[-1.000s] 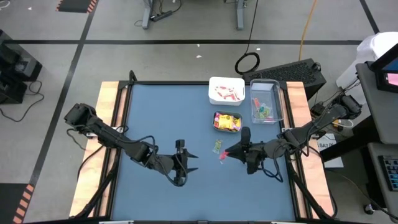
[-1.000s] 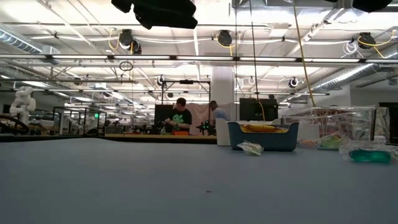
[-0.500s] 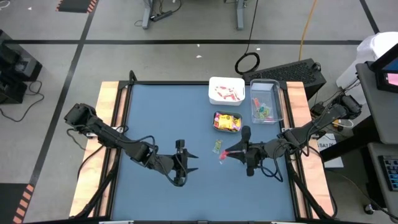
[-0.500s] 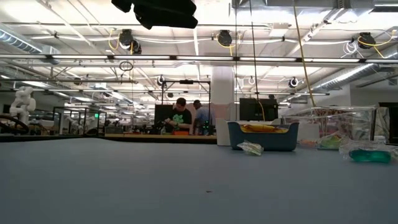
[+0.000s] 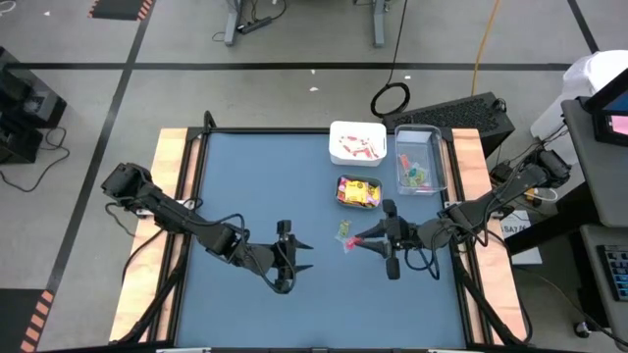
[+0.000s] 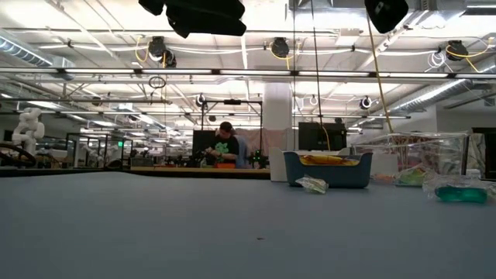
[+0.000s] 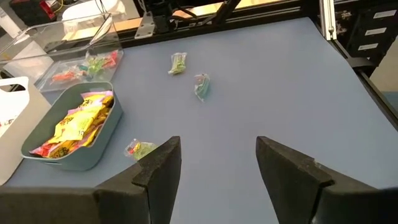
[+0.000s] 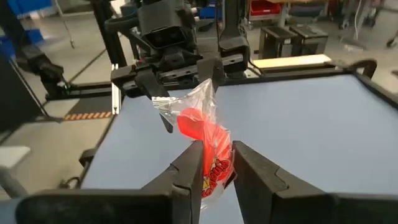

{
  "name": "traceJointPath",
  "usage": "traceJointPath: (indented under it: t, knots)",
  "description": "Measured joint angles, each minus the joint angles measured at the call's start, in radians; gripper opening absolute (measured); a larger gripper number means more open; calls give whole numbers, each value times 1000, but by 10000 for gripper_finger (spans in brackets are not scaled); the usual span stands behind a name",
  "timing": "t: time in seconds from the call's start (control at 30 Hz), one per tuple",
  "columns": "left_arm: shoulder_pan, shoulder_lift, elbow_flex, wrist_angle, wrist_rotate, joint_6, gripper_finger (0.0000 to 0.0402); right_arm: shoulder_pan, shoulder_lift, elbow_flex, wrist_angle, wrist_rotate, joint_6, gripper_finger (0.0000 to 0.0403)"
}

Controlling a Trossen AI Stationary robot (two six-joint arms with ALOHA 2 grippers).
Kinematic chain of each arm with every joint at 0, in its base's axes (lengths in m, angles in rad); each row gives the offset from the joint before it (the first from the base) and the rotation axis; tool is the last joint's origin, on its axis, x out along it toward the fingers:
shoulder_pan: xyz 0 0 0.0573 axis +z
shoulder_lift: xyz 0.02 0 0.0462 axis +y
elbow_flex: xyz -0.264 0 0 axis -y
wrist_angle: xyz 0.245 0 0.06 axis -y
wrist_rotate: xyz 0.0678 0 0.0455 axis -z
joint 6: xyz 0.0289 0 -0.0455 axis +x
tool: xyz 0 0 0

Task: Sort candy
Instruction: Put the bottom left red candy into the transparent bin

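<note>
right hand pinches a red clear-wrapped candy above the blue tabletop; left hand hangs over it, fingers spread, holding nothing

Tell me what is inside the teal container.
The teal container holds a pile of yellow packets with red print, heaped to near its rim; a pink-edged wrapper shows at the top. Whatever lies beneath the pile, and the container's floor, is covered.
</note>
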Motion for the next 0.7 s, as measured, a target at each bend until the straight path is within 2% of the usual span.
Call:
traceJointPath:
  t: [0.17,0.3,0.37,0.5,0.7]
  knots:
    - [0,0,0,0,0,0,215,0,0,0,-1,0,43,73]
    - [0,0,0,0,0,-1,215,0,0,0,-5,35,-9,73]
    - [0,0,0,0,0,-1,215,0,0,0,-5,126,-80,73]
    - [2,0,0,0,0,-23,215,-2,0,0,-12,400,-194,73]
    - [19,0,0,5,0,-36,215,-23,-18,0,-59,644,-346,73]
